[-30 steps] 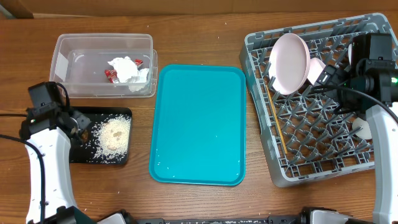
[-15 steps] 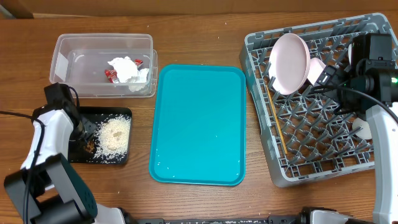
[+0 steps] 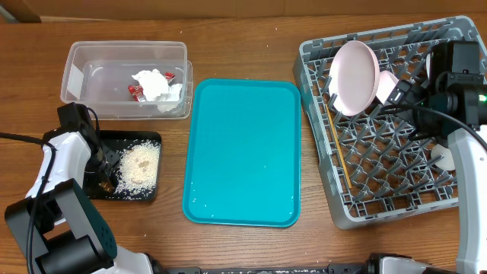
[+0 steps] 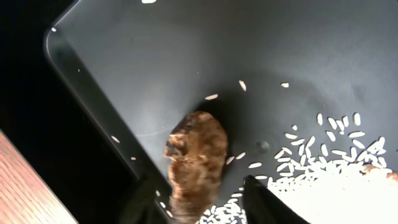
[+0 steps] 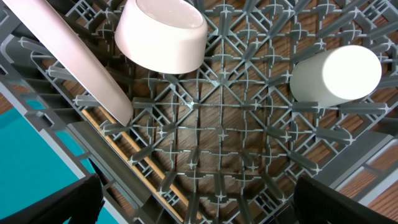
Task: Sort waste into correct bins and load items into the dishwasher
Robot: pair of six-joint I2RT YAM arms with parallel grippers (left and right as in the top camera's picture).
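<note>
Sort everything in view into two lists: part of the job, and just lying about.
Job: clear tub, red wrapper, white tissue, black tray, rice crumbs, brown lump, dish rack, pink plate, white bowl, white cup, chopsticks.
Lying about: teal tray.

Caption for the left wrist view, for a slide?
Left gripper open over the black tray, brown food lump lying between its fingers beside scattered rice crumbs.

We find a robot test bench set up as a dish-clearing station: a wood-grain table (image 3: 243,38) carries a grey dish rack (image 3: 380,217), teal tray (image 3: 243,152) and clear tub (image 3: 125,44), with a cabled left arm (image 3: 57,164) and right arm (image 3: 472,164) at its edges
</note>
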